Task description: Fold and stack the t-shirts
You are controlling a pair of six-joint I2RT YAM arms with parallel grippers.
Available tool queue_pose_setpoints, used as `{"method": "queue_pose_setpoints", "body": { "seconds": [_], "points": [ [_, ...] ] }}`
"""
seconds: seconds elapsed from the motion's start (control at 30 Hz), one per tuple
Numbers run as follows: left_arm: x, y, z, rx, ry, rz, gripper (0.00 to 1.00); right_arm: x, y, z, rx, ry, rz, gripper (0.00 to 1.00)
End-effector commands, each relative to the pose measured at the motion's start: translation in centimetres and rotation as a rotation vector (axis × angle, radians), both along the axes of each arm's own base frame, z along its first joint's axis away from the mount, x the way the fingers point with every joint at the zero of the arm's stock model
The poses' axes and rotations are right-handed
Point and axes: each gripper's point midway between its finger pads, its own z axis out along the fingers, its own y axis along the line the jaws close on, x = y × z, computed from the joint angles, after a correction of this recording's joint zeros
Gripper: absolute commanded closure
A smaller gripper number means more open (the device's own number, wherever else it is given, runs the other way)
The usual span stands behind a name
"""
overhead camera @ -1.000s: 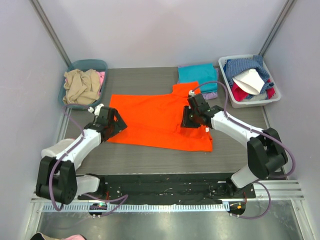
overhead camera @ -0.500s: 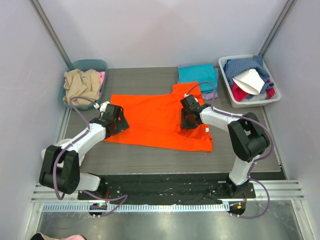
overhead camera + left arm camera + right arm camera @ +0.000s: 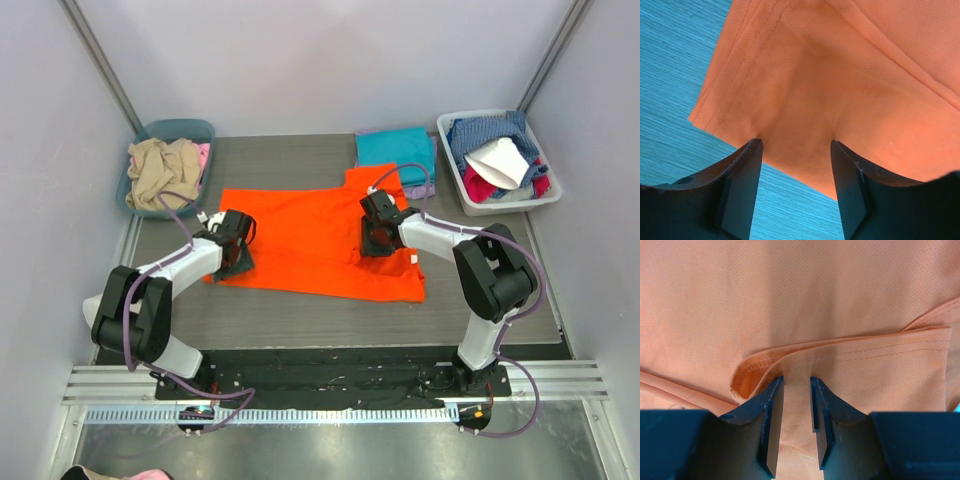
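Observation:
The bright orange t-shirt (image 3: 310,240) lies spread flat across the middle of the table. My left gripper (image 3: 237,256) is at its lower left corner. In the left wrist view the jaws (image 3: 795,143) stand apart, with the shirt's hem corner (image 3: 805,95) lying flat between the fingertips. My right gripper (image 3: 373,238) is on the shirt's right part. In the right wrist view it (image 3: 796,380) is part open around a raised fold of orange cloth (image 3: 840,352). A folded teal t-shirt (image 3: 396,148) lies on a lavender one (image 3: 421,189) at the back right.
A teal bin (image 3: 186,129) holding beige and pink cloth stands at the back left. A white bin (image 3: 449,150) with blue, red and white clothes stands at the back right. Grey walls close in both sides.
My left gripper lowered onto the shirt's lower left corner and its jaws narrowed. The right gripper shifted slightly left and its elbow swung in, its jaws still part open at the fold.

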Motion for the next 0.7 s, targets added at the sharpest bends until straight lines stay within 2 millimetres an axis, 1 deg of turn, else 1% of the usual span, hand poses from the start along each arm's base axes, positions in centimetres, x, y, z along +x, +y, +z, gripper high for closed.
{"method": "queue_pose_setpoints", "body": {
  "seconds": [0.0, 0.1, 0.23, 0.3, 0.5, 0.53, 0.67],
  "points": [
    [-0.1, 0.8, 0.6, 0.046, -0.017, 0.021, 0.42, 0.4, 0.2, -0.7, -0.002, -0.015, 0.011, 0.65],
    [-0.2, 1.1, 0.6, 0.059, -0.013, 0.026, 0.45, 0.4, 0.2, -0.9, -0.002, -0.009, 0.012, 0.65],
    [-0.3, 1.3, 0.5, 0.076, -0.007, 0.028, 0.58, 0.3, 0.3, -1.1, -0.001, -0.009, 0.014, 0.65],
    [-0.3, 1.4, 0.4, 0.08, -0.005, 0.03, 0.61, 0.3, 0.3, -1.2, -0.001, -0.003, 0.014, 0.65],
    [-0.5, 1.6, -0.3, 0.094, 0.018, 0.031, 0.62, 0.1, 0.2, -1.3, -0.005, 0.0, 0.018, 0.64],
    [-0.5, 1.6, -0.3, 0.096, 0.02, 0.031, 0.67, 0.1, 0.2, -1.3, -0.005, 0.0, 0.019, 0.64],
    [-0.3, 1.4, -0.6, 0.095, 0.035, 0.023, 0.69, 0.0, 0.2, -1.5, -0.003, 0.005, 0.019, 0.65]
  ]
}}
